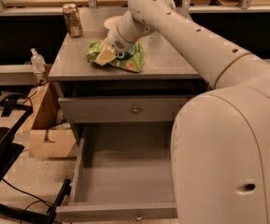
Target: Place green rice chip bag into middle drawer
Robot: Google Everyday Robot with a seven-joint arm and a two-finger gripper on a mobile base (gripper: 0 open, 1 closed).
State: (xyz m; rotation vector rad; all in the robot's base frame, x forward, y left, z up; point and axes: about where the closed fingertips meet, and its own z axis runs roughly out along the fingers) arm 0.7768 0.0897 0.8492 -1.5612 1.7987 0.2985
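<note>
A tall bronze-coloured metal drink can (72, 19) stands upright at the far left corner of the flat grey cabinet top (172, 62). The gripper (105, 56) is over that top, nearer than the can and to its right. Below the top, a shallow grey upper drawer with a small round knob (102, 110) is closed. To the left, a clear plastic bottle with a white cap (37, 61) stands on a low ledge. An open brown cardboard box (48, 134) sits on the speckled floor (27, 181) just beside the cabinet, and a black frame with cables (3, 125) lies at the near left.
</note>
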